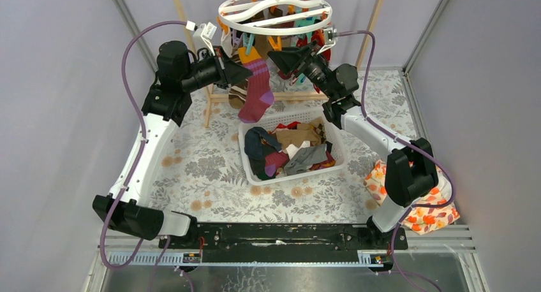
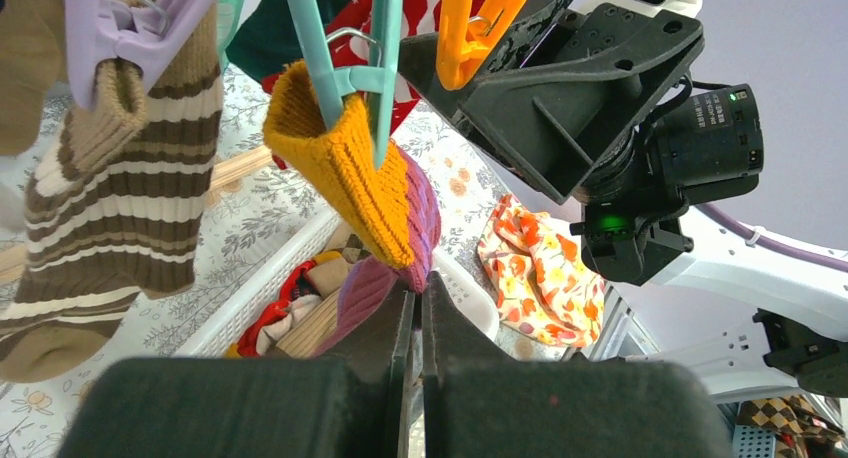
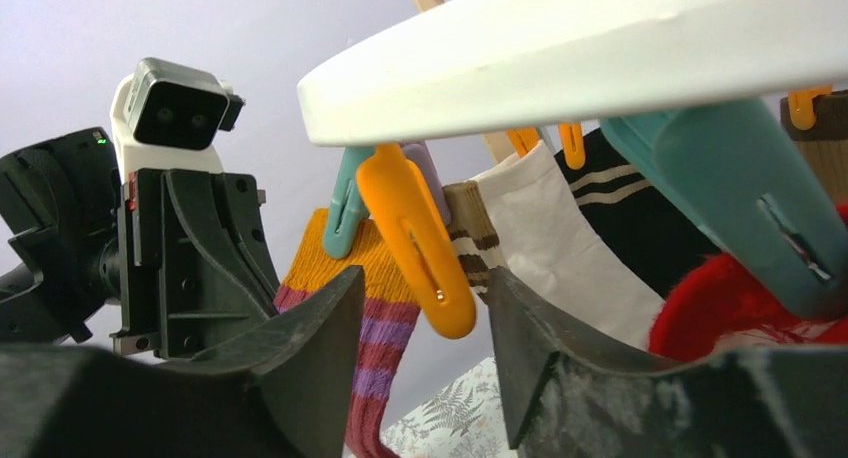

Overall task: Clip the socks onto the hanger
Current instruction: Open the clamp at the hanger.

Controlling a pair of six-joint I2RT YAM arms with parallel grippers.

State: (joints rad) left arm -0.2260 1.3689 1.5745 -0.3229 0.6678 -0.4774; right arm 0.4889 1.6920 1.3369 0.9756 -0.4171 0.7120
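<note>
Fabric is pinched between the fully closed fingers of the left gripper (image 2: 418, 290): it holds the magenta ribbed sock with a mustard cuff and purple toe (image 2: 352, 178) partway down its leg. Above that grip, a slim teal plastic clothespin (image 2: 352, 73) bites the cuff's edge, so the sock hangs from the left side of the big round white plastic hanger (image 1: 274, 14), over the white slotted plastic basket (image 1: 295, 176) of loose socks. To the left, a brown-and-cream striped sock (image 2: 110, 208) hangs from a lilac clip.

The right gripper (image 3: 425, 280) stands partly open on the hanger's right side, its black fingers either side of a dangling orange plastic clothespin (image 3: 410, 228). It holds nothing, and I cannot tell whether the pads touch the clip.

The teal clip appears to catch only a narrow lip of knit. If the left fingers let go with any downward tug, the cuff could slip out and the sock would fall into the basket. The hanger hangs free, so a sideways pull may set it swinging and carry the orange clip out from between the right fingers. The two grippers also sit close together, so a careless retreat risks a knock.
</note>
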